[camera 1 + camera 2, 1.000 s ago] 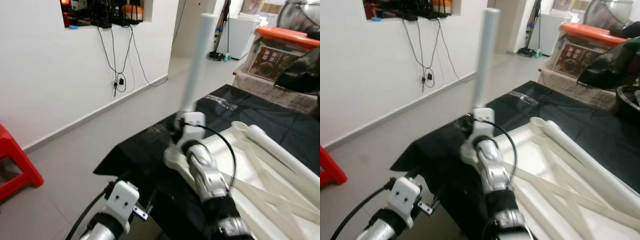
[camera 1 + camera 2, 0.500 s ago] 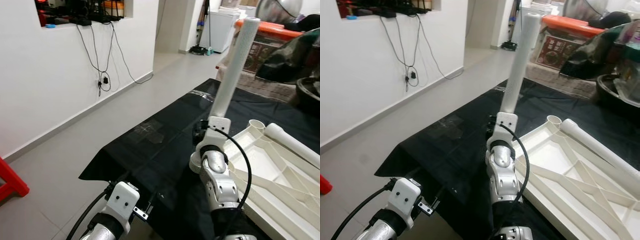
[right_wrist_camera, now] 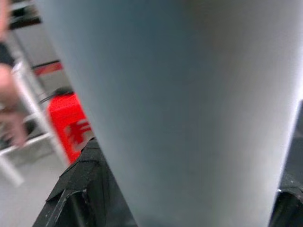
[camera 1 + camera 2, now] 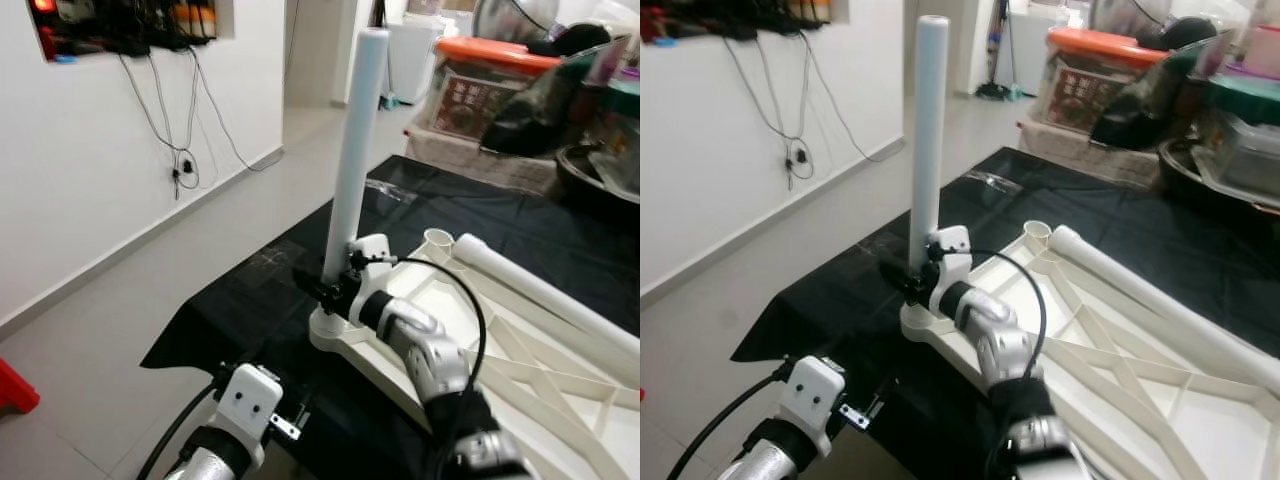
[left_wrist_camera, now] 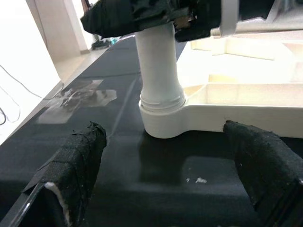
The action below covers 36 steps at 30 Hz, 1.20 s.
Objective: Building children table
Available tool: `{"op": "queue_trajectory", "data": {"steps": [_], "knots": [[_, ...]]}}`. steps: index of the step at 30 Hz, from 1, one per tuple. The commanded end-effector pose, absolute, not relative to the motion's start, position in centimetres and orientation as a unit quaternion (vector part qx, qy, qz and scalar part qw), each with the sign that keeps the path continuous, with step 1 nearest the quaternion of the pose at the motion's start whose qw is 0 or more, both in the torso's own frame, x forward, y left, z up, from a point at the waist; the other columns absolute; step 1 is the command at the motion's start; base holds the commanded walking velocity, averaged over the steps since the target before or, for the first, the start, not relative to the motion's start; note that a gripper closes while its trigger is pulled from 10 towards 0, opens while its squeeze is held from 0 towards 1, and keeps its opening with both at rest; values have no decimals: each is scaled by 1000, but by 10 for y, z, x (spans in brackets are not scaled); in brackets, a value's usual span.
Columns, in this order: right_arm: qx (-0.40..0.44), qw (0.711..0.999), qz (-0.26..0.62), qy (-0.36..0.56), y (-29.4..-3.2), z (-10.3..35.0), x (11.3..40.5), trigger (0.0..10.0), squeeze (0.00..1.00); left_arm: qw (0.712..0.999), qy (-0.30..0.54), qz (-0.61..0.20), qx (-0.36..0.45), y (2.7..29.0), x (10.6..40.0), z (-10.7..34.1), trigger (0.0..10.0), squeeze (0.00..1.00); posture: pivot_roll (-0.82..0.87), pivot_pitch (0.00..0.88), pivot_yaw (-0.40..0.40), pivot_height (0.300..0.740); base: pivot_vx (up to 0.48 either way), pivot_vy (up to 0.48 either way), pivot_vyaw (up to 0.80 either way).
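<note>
Left tool [image 5: 165, 189] held low at the near edge of the black counter [image 4: 250, 300], fingers spread apart, right tool [image 4: 325, 290] clenched on the white leg [image 4: 350, 160], leg stood upright in the corner socket [image 5: 163, 120] of the upturned white tabletop [image 4: 520, 340], second leg [image 4: 540, 290] lain across it farther back.

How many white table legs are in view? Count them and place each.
2. One leg stands upright in the near corner socket of the upturned tabletop, held by the right gripper. Another leg lies along the tabletop's far edge. Others may be outside the frame.
</note>
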State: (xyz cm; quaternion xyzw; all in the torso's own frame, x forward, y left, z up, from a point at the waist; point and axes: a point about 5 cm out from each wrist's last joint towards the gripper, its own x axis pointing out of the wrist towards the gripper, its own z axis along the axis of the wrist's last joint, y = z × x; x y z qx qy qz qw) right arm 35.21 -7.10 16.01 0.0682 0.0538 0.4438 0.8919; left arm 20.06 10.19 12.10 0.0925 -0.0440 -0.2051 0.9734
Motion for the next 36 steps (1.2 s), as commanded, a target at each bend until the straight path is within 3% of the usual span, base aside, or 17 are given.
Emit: {"op": "queue_trajectory", "data": {"steps": [1,3,5,6,9,13,14,17,21,23,24,26,28,31,36], "knots": [[69,857,505,69,-56,159,348,10000,0,973,-41,-210,85,100,200,120,10000,0,244,0,-121,740,0,0,0],[56,807,583,73,-45,165,346,10000,0,973,-42,-209,86,99,200,120,10000,0,248,0,-125,740,0,0,0],[56,807,583,73,-45,165,346,10000,0,973,-42,-209,86,99,200,120,10000,0,248,0,-125,740,0,0,0],[45,786,612,75,-41,167,345,10000,0,973,-42,-209,86,99,200,121,10000,0,249,0,-125,740,0,0,0],[37,762,643,71,-31,171,346,10000,0,974,-42,-207,87,99,200,122,10000,0,250,0,-127,740,0,0,0],[36,757,649,71,-30,172,346,10000,0,974,-42,-207,87,99,200,122,10000,0,250,0,-128,740,0,0,0],[31,757,649,66,-27,172,347,235,0,974,-42,-207,87,99,200,122,10000,0,250,0,-128,740,0,0,0],[15,801,595,56,-20,170,355,0,0,974,-42,-206,87,99,200,122,10000,0,250,0,-128,740,0,0,0],[15,816,576,50,-20,169,357,0,0,974,-42,-206,87,99,200,122,10000,0,249,0,-130,740,0,0,0],[34,875,483,29,-26,168,366,0,0,974,-42,-206,86,99,200,122,10000,0,245,0,-127,740,0,0,0],[34,875,483,29,-26,168,366,0,0,974,-42,-206,86,99,200,122,10000,0,245,0,-127,740,0,0,0],[47,914,402,16,-34,168,372,0,0,974,-41,-206,86,99,200,121,10000,0,241,0,-124,740,0,0,0],[47,914,402,16,-34,168,372,0,0,974,-41,-206,86,99,200,121,10000,0,241,0,-124,740,0,0,0],[69,971,228,0,-55,169,377,0,0,974,-41,-207,86,100,201,121,10000,0,236,0,-121,740,0,0,0],[61,992,106,-14,-71,166,375,0,0,973,-41,-208,87,100,201,121,10000,0,237,0,-122,740,0,0,0]]}}
